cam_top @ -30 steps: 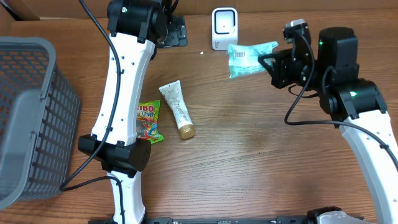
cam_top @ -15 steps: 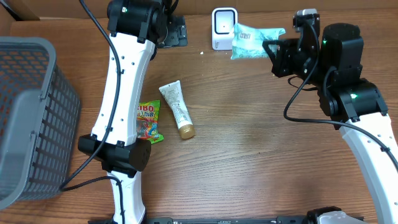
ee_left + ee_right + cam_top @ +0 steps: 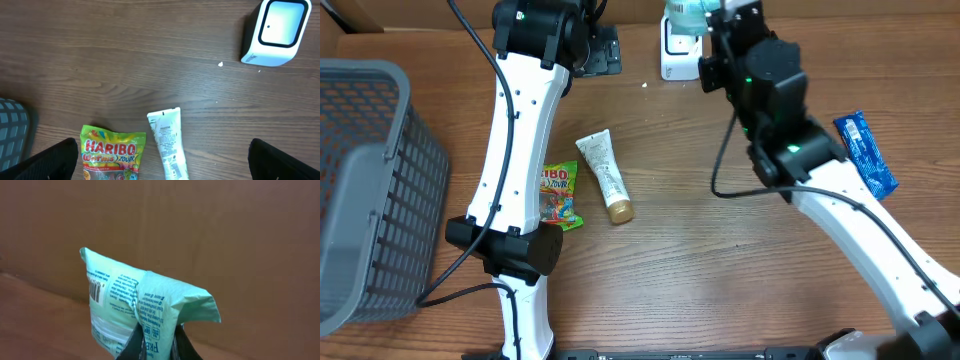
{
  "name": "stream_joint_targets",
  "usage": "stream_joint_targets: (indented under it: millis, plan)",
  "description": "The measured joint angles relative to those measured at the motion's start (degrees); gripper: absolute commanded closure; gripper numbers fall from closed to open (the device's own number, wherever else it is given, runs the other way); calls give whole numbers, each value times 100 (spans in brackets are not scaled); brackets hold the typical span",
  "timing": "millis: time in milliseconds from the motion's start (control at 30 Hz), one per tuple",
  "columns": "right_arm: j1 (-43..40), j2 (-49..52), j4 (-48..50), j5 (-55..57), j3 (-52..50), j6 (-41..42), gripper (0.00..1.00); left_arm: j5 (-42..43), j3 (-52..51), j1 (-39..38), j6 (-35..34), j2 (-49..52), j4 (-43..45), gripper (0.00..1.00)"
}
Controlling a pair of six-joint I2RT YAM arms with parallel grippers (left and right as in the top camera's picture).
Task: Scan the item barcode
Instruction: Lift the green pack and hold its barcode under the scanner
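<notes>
The right hand [image 3: 156, 344] is closed tight on the bottom seam of the green packet [image 3: 125, 305]. Its two fingers pinch a fold of film, so the packet stands up and away from them with its long axis in line with the hand. Nothing else is in the grip.

From overhead, the packet hangs at the far edge of the bench [image 3: 740, 250], over the top of the white scanner [image 3: 678, 55]; whether it touches the scanner I cannot tell. The thing to be read is thus already held, and the scanner lies just below it, toward the near side.

The packet is a soft, mint-green pillow pouch, crumpled at the corners, with small dark print. Its barcode [image 3: 94, 289] sits on the panel at the left in the wrist view. Whether that panel faces the scanner's window is not clear, and I judge a small turn of the wrist may be needed.

The left hand [image 3: 600, 50] is spread wide and empty, just left of the scanner. The right arm is the nearer one for this job.
</notes>
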Motion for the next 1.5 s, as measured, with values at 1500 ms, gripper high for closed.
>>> stream_joint_targets:
  millis: [1500]
  plan:
    - [-125,4789,2483,1801,2024,-6308,96,0,0,0,0,0,-4,0]
